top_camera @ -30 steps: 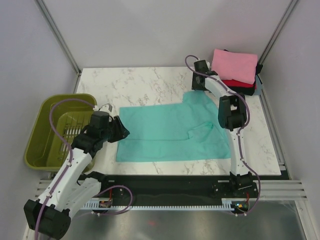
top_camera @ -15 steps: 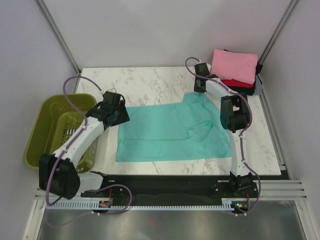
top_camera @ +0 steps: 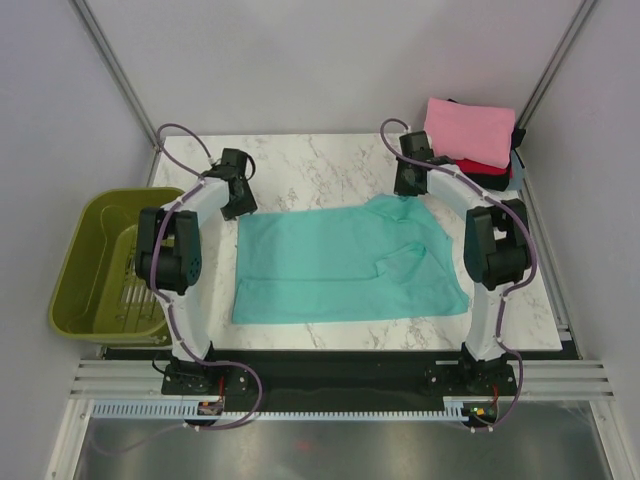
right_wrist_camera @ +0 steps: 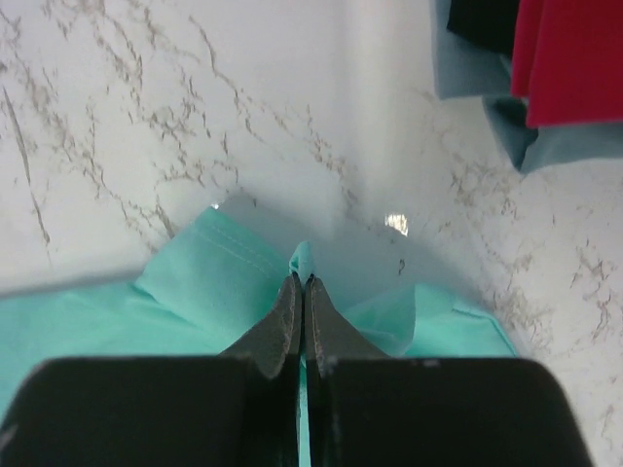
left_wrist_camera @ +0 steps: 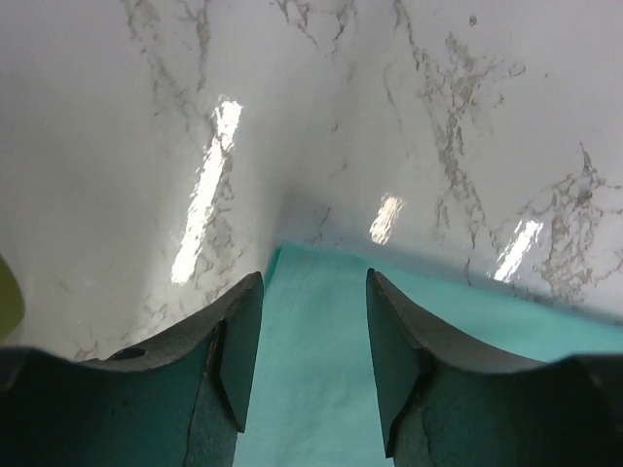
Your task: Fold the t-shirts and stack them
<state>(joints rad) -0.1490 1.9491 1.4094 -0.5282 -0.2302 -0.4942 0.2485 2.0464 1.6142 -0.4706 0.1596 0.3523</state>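
Teamwork at the folding table: a teal t-shirt (top_camera: pixel 340 265) lies spread almost flat in the middle of the marble table (top_camera: pixel 300 160), a small fold of cloth resting on its right half, with both arms reaching to its far edge. The right gripper (right_wrist_camera: pixel 302 282) has its fingers pressed together on a small peak of teal cloth at the far right corner, beside the neckline, and the fabric tents up at the tips. The left gripper (left_wrist_camera: pixel 313 277) hovers at the far left corner with its fingers apart and the corner of the shirt lying between them. Whether they touch the cloth cannot be told.

At the table's far right corner sits the folded stack, with a pink tee (top_camera: pixel 468 130) on top and a red tee (top_camera: pixel 480 167) under it. A black tee (right_wrist_camera: pixel 482 24) and a grey-blue tee (right_wrist_camera: pixel 467 78) show at the edges below. An olive basket (top_camera: pixel 75 290) stands off to the left, well apart from the shirt.

The shirt looks thin, light and limp, so it should sag and trail rather than keep its shape. Lifting it by one corner alone would likely skew it. A matching pinch at the left corner, close to the hem, seems the sound hold for raising the far edge evenly. The marble looks slick, so the near half may slide along when pulled.
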